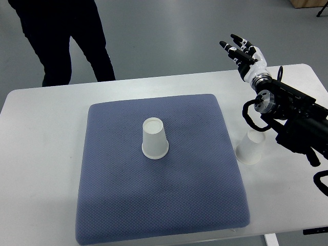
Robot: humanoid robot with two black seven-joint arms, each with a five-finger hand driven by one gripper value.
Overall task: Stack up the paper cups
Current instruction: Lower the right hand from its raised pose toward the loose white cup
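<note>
Right hand (243, 51) raised past the table's far edge, fingers spread, holding nothing. Below its forearm, a paper cup (250, 147) sits upside down on the white table (41, 154), just right of the blue mat (159, 205). Second inverted cup (154, 138) mid-mat. Person's dark legs (66, 36) top left.

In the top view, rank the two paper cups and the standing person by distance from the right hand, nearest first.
From the right hand, raised with fingers spread past the table's far edge:
1. Cup on the bare table, right of the blue pad, under the forearm.
2. Cup on the blue pad, upside down, near its middle.
3. Person, far left, behind the table.
</note>
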